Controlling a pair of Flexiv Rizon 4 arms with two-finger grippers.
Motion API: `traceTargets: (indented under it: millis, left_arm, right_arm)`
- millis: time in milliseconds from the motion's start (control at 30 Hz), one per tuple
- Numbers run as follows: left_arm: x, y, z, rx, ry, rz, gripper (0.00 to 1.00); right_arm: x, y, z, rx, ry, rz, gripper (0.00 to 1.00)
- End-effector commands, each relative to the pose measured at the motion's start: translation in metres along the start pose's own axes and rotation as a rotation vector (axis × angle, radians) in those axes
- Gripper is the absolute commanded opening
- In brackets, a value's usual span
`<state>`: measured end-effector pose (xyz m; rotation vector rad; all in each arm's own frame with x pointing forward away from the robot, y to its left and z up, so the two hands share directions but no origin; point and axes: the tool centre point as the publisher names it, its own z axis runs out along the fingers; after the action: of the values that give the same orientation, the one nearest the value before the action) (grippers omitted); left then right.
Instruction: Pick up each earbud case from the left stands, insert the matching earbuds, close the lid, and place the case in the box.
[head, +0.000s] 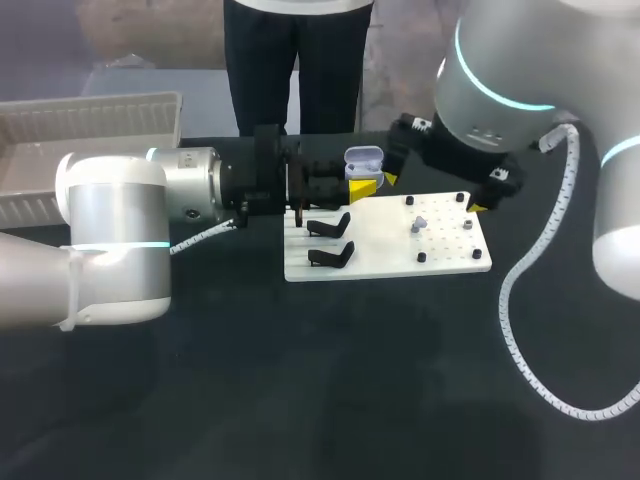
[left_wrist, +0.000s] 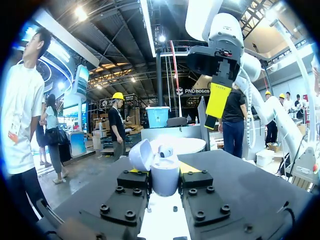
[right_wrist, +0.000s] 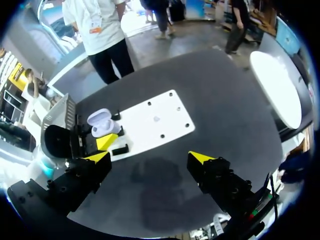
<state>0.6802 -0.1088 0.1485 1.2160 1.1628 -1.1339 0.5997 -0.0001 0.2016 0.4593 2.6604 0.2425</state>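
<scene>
My left gripper (head: 358, 186) is shut on a pale lavender earbud case (head: 363, 159), held upright over the far left edge of the white board (head: 400, 262). In the left wrist view the case (left_wrist: 165, 176) sits between the two fingers with its lid (left_wrist: 141, 155) open and one earbud (left_wrist: 165, 150) showing inside. My right gripper (head: 435, 192) hangs open above the board, just right of the case. A small grey earbud (head: 418, 225) rests on the board. From the right wrist, the open gripper (right_wrist: 149, 157) looks down on the case (right_wrist: 102, 122) and board (right_wrist: 160, 127).
Three black stands (head: 330, 222) (head: 331, 255) sit on the board's left part, all without a case. Black pegs dot its right part. The white box (head: 90, 120) stands at the far left of the table. A white cable (head: 520, 330) loops over the table on the right.
</scene>
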Motion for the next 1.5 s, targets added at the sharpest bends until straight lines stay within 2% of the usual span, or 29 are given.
traceTargets:
  millis: [33,167,233,300,333,433,467,500,567,667,733,833,1000,1500]
  left_arm:
    - [0.001,-0.001,0.0,-0.006,-0.004,0.005,0.0]
    - [0.001,-0.001,0.0,-0.006,-0.004,0.005,0.0]
    - [0.001,-0.001,0.0,-0.006,-0.004,0.005,0.0]
    - [0.001,-0.001,0.0,-0.006,-0.004,0.005,0.0]
    - [0.001,-0.001,0.0,-0.006,-0.004,0.005,0.0]
    - [0.001,-0.001,0.0,-0.006,-0.004,0.005,0.0]
    - [0.001,-0.001,0.0,-0.006,-0.004,0.005,0.0]
    - [0.001,-0.001,0.0,-0.006,-0.004,0.005,0.0]
    - [0.001,-0.001,0.0,-0.006,-0.004,0.005,0.0]
    - [0.001,-0.001,0.0,-0.006,-0.004,0.005,0.0]
    - [0.001,-0.001,0.0,-0.006,-0.004,0.005,0.0]
    - [0.001,-0.001,0.0,-0.006,-0.004,0.005,0.0]
    - [0.001,-0.001,0.0,-0.006,-0.004,0.005,0.0]
    - [0.001,-0.001,0.0,-0.006,-0.004,0.005,0.0]
  right_arm:
    - [0.001,-0.002,0.001,-0.013,-0.005,0.001,1.0]
    - [-0.006,-0.015,0.021,-0.051,-0.019,0.054,1.0]
    - [-0.01,-0.021,0.029,-0.061,-0.054,0.051,1.0]
    - [-0.012,-0.024,0.037,-0.046,-0.04,0.03,1.0]
    - [-0.014,-0.026,0.042,-0.071,-0.055,0.038,1.0]
    - [-0.018,-0.03,0.059,-0.067,-0.066,0.011,1.0]
    - [-0.019,-0.032,0.066,-0.061,-0.038,0.002,1.0]
    - [-0.02,-0.033,0.072,-0.087,-0.039,0.001,1.0]
    - [-0.022,-0.037,0.086,-0.063,-0.028,-0.01,1.0]
    - [-0.024,-0.042,0.108,-0.094,-0.004,-0.035,1.0]
    - [-0.024,-0.042,0.121,-0.079,0.016,-0.064,1.0]
    - [-0.022,-0.041,0.131,-0.088,0.005,-0.093,1.0]
    - [-0.028,-0.04,0.155,-0.07,0.065,-0.087,1.0]
    - [-0.035,-0.031,0.185,-0.096,0.152,-0.092,1.0]
